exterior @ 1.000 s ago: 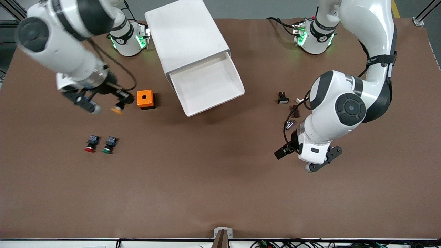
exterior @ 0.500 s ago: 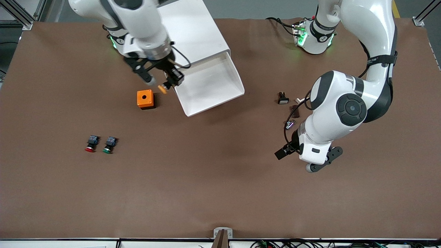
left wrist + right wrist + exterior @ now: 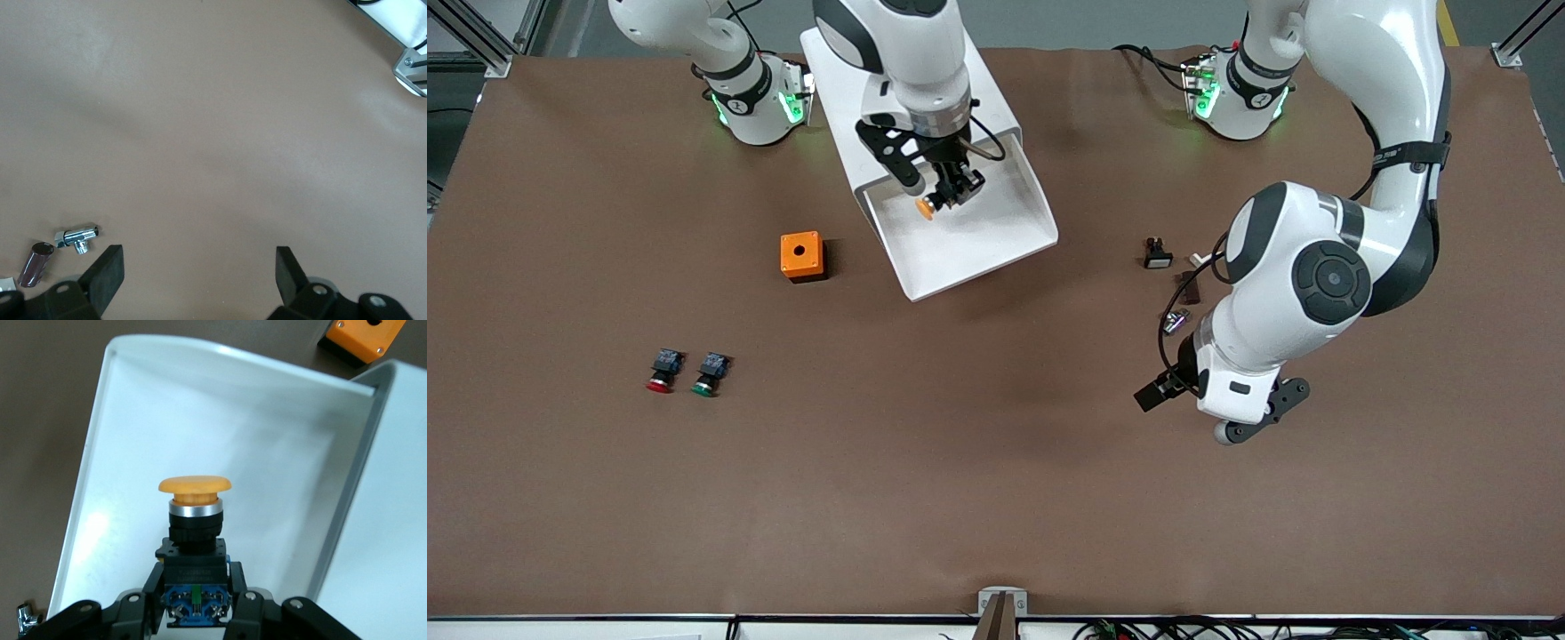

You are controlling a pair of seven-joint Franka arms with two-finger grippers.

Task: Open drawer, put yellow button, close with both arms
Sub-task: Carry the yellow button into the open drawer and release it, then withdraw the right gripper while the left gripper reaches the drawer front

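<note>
one button (image 3: pixel 927 208) is held clamped by the right gripper (image 3: pixel 941 197) directly over the open drawer (image 3: pixel 996 253); left gripper (image 3: pixel 1202 411) waits wide.

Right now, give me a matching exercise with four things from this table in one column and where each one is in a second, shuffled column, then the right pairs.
Things:
1. yellow button
2. orange box
3. drawer
4. left gripper

Places or states:
A. pulled out of the white cabinet
B. open over bare table
C. held by the right gripper above the drawer
D. on the table beside the drawer, toward the right arm's end

Pairs: 1-C, 2-D, 3-A, 4-B
</note>
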